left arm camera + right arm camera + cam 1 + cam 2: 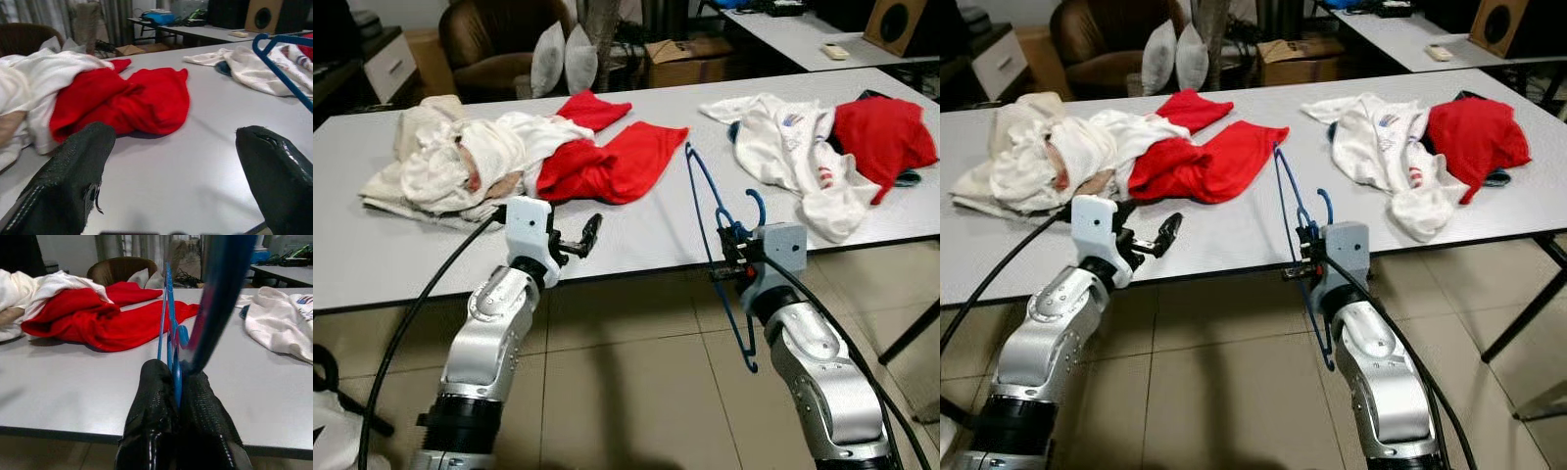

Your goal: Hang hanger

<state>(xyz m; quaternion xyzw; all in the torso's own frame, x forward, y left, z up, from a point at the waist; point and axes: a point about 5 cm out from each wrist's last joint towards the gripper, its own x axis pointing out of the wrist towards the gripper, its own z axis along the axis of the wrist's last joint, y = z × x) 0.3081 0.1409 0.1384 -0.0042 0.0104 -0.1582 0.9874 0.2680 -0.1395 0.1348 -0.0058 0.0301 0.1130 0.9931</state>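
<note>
Holding the blue hanger is the right gripper, fingers pinched tight on it near the hook, right at the near edge of the grey table. The hanger stands on edge there, one end reaching over the tabletop and the other dropping below that edge toward the floor. The left gripper sits further along the same edge with its fingers spread and nothing in them.

My take: keep that pinch firm so the frame doesn't swing, and lift it clear of the table edge before turning, since the low end could catch. The red garment lies just past the hanger on the table, and the white shirt off to the other side. Open room is on the floor side.
</note>
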